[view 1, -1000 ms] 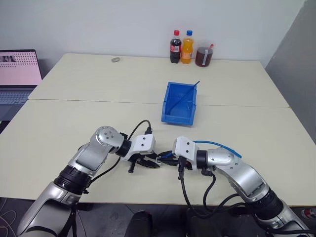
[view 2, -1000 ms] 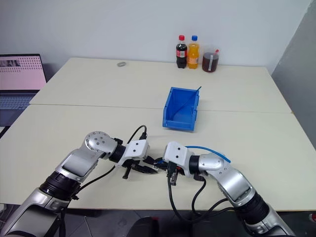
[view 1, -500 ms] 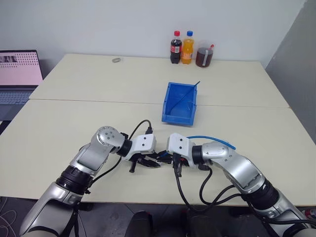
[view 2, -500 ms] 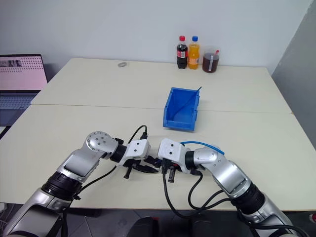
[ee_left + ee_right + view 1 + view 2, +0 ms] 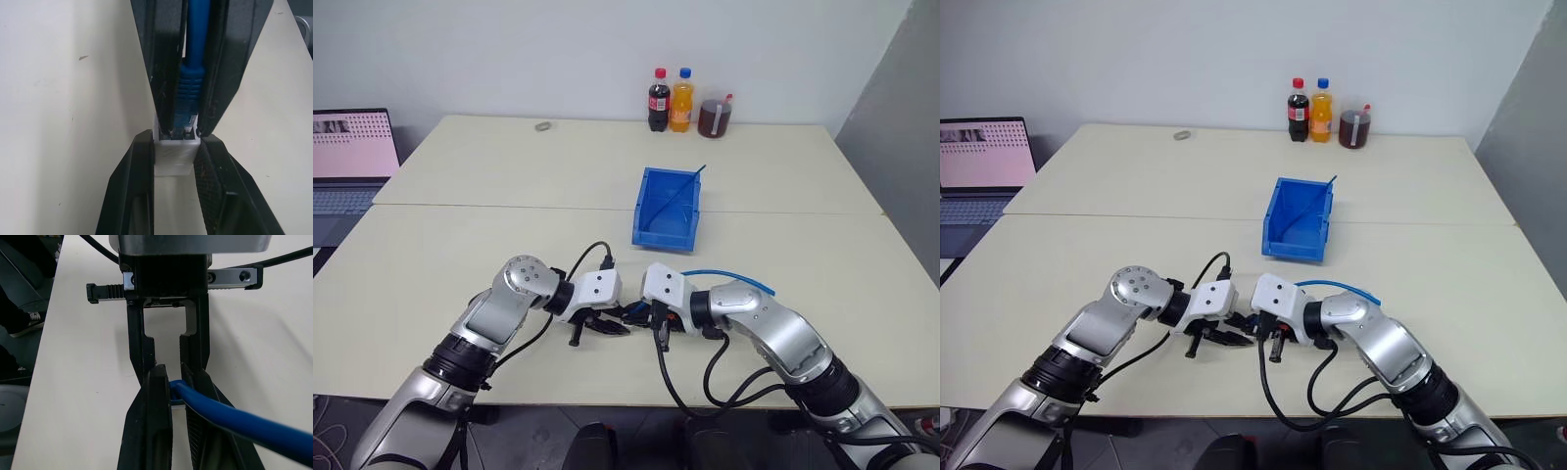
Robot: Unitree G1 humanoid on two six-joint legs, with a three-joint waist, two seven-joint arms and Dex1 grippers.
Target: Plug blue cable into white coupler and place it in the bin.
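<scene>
The insertion step is in hand. The left gripper (image 5: 173, 161) is clamped on the white coupler (image 5: 173, 157), and the right gripper (image 5: 176, 382) is closed on the blue cable (image 5: 195, 44) just behind its plug. In the left wrist view the plug tip sits at the mouth of the coupler socket, possibly partly in; whether it has latched cannot be told.

Both grippers meet tip to tip low over the near part of the table (image 5: 460, 255), close to its front edge, with the cable arching back over the right forearm.

In my judgement the next move calls for a straight push along the socket line, without side load, until the plug seats. The joined pair then has to be let go here before being carried forward to the bin (image 5: 668, 208).

The bin stands well apart, further up the table, its lower front facing the robot. The tabletop between is bare. The bottles (image 5: 671, 98) stand beyond the bin near the far edge.
</scene>
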